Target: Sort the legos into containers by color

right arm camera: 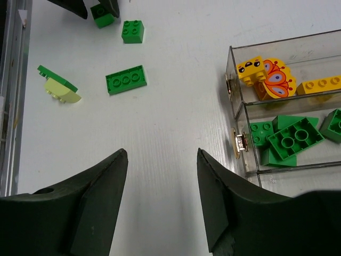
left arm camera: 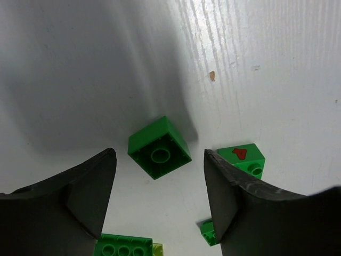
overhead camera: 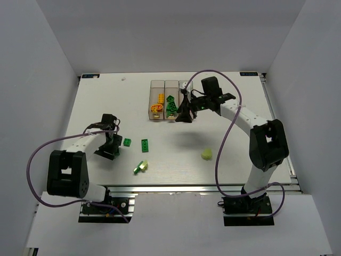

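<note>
My left gripper (left arm camera: 159, 154) (overhead camera: 110, 151) is open low over the table. A green square lego (left arm camera: 159, 148) lies upside down just ahead of its fingertips, untouched. Another green lego with a red mark (left arm camera: 242, 158) lies to its right. My right gripper (right arm camera: 161, 152) (overhead camera: 185, 114) hangs open and empty by the near end of the containers (overhead camera: 164, 81). The left bin (right arm camera: 230, 69) holds orange and yellow legos (right arm camera: 266, 74). The middle bin (right arm camera: 246, 138) holds green legos (right arm camera: 290, 138). The right arm covers most of the third bin.
Loose on the table are a green square brick (overhead camera: 128, 142), a green long brick (overhead camera: 145, 145), a yellow-green and green piece (overhead camera: 140, 167) and a pale yellow-green brick (overhead camera: 206, 154). Cables loop over both arms. White walls enclose the table.
</note>
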You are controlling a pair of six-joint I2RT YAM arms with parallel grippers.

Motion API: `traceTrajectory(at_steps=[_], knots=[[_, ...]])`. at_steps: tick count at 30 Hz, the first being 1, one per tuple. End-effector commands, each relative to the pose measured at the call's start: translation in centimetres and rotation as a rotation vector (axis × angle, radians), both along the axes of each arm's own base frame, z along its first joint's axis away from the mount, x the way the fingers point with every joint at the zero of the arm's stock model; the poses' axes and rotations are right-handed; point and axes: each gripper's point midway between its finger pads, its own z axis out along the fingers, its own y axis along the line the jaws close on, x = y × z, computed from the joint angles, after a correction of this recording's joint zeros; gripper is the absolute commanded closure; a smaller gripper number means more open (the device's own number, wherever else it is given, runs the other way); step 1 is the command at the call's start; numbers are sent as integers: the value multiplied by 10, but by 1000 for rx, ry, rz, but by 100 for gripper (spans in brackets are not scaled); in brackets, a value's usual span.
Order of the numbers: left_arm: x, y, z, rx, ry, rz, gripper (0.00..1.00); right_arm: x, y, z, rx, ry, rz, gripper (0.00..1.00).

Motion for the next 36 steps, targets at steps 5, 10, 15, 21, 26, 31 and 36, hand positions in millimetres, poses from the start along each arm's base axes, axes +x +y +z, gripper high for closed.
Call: traceTrajectory(at_steps=[5,10,15,21,26,31,36], knots=[[19,6,5,17,-47,18,29,-5,1,29,57,-50,13,40],[15,6,-1,8,-40,23,34,-6,2,32,62,-54,14,40],[15,8,2,17,-49,24,51,-8,1,32,65,-51,16,40],[13,9,12,27,-69,1,69,-8,2,39,73,-68,18,40],[21,3,36,4,-146,-65,80,-9,1,45,80,-76,15,40],[46,-23,70,-86,-326,-248,92,-10,2,54,97,-72,7,43],[71,-66,103,-246,-583,-443,96,-8,2,58,106,-72,-17,54]])
